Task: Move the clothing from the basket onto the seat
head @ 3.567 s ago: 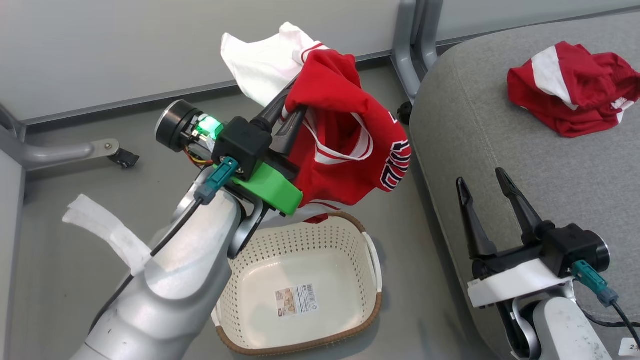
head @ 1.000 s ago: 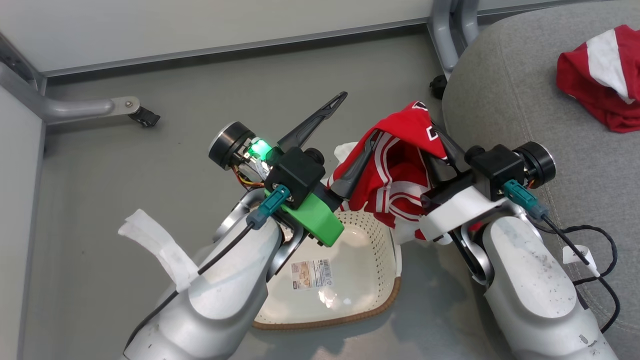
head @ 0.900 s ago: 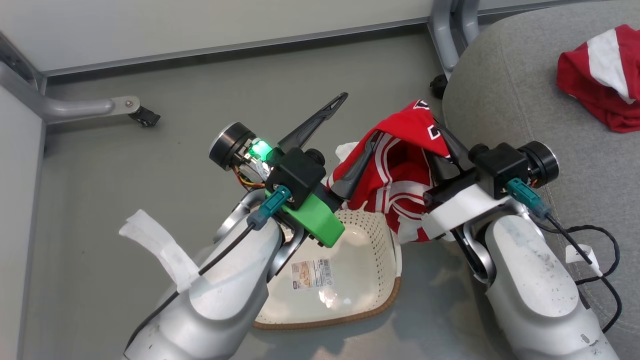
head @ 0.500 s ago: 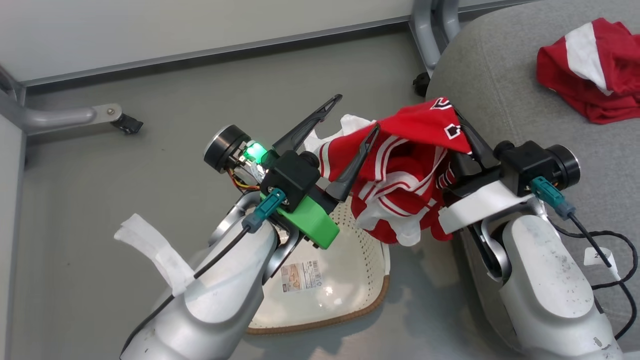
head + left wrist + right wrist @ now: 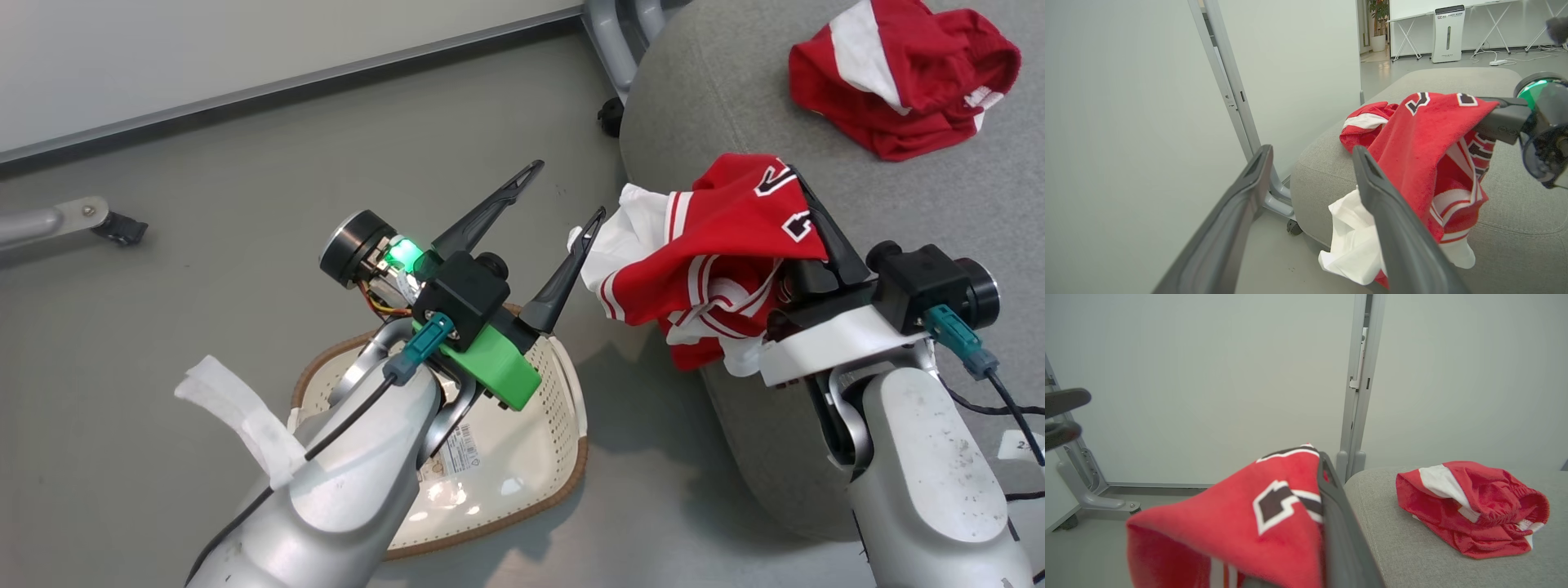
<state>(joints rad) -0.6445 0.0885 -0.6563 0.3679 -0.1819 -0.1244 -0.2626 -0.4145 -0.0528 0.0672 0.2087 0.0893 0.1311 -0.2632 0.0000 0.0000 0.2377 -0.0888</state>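
Jersey (image 5: 709,245) in right gripper (image 5: 788,186)

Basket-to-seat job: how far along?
Done: white-panelled garment lies on the seat; basket looks empty. In hand: jersey gripped by right gripper, hanging over the seat's edge; left gripper open, holding nothing. Left: lay jersey on the seat.

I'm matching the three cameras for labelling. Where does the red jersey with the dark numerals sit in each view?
Head view: jersey right of centre, hanging at the seat's near edge.
Left wrist view: jersey right of centre.
Right wrist view: jersey lower left to bottom centre.
Shared landmark: red garment with white panel, lying on the seat.
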